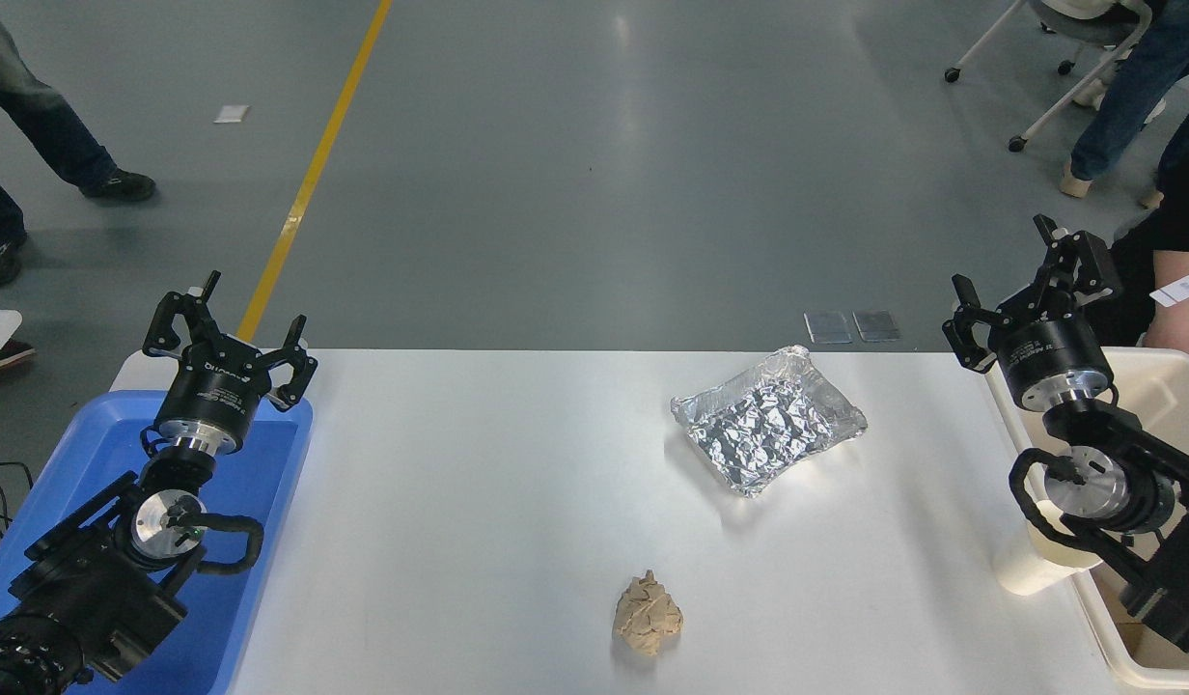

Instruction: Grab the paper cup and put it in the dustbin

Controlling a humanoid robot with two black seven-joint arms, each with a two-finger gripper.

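Head view showed the paper cup [1029, 565] upright by the dustbin [1169, 372], partly hidden under the right arm, whose right gripper [1024, 290] hung wide open and empty above; light and easily crushed, it probably needed a gentle mid-wall squeeze.

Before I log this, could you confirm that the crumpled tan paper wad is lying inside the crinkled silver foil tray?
Not quite: in the head view the crumpled tan paper wad lies on the bare white table, nearer the camera than the crinkled silver foil tray and apart from it.
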